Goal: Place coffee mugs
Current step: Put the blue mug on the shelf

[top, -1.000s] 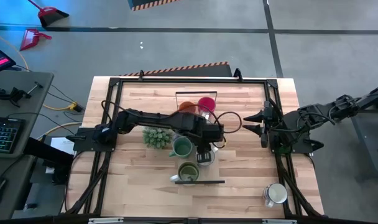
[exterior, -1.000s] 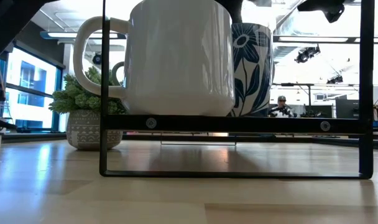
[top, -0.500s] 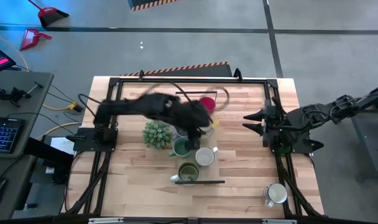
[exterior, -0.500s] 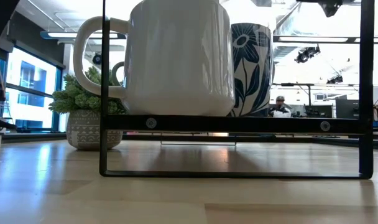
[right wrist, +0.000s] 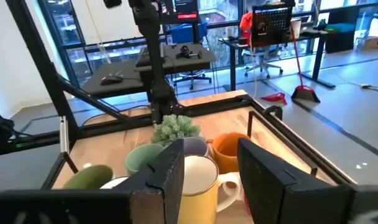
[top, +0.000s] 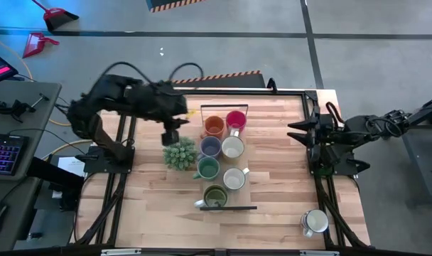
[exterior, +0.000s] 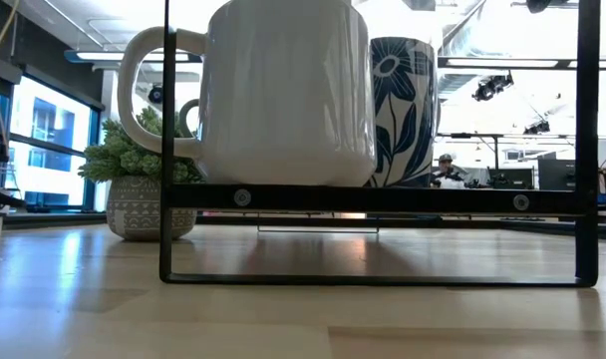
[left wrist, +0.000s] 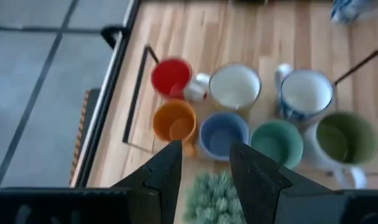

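The left gripper [top: 171,134], jaws parted and empty, has been withdrawn from over the mug cluster and is now held above the potted plant [top: 179,154]. A white mug [top: 234,178] has been left in the rack [top: 224,207] beside the teal mug [top: 207,168]; seven mugs now stand grouped there. One white mug [top: 316,222] remains apart at the table's near right corner. The right gripper [top: 301,135] waits at the right edge, open and empty. One placement is judged outstanding.

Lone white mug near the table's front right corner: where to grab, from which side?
Pinch the rim of the white mug from straight above, one finger inside, opposite its handle. It stands upright, mouth up, nothing beside it; the handle seems to point left. The right gripper is the nearer one.
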Tool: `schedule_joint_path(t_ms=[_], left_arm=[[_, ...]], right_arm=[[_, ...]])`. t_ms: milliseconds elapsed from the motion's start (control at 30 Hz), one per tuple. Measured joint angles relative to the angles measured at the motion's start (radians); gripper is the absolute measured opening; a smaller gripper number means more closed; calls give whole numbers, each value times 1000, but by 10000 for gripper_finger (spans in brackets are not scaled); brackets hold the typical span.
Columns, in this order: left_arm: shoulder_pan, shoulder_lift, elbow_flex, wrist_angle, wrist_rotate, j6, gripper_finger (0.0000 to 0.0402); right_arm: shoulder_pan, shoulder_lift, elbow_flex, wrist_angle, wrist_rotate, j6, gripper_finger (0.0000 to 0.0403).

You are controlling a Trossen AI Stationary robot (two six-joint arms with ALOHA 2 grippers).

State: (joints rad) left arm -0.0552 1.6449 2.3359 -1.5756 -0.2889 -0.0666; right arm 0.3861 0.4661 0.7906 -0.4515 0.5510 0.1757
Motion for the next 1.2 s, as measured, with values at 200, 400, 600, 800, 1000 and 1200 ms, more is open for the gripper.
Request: schedule_joint_path(t_ms=[200,400,600,800,1000,1200], left_arm=[[-30,-162,-165,7,14,-10,125],[-96,-387,-577,260,20,-44,125],[-149,-612,-1022,637,74,-113,117],[-231,-757,-1354,980,111,-165,108],[-333,-790,-1621,1307,72,-248,106],[-404,-754,-1706,1616,-22,-226,106]], right_arm=[[0,-10,0,0,25,-23,129],[0,-10,0,0,49,-9,129],[0,-9,0,1,59,34,129],[0,-7,0,0,35,59,129],[0,16,1,-14,-2,49,129],[0,57,0,-89,-40,121,129]])
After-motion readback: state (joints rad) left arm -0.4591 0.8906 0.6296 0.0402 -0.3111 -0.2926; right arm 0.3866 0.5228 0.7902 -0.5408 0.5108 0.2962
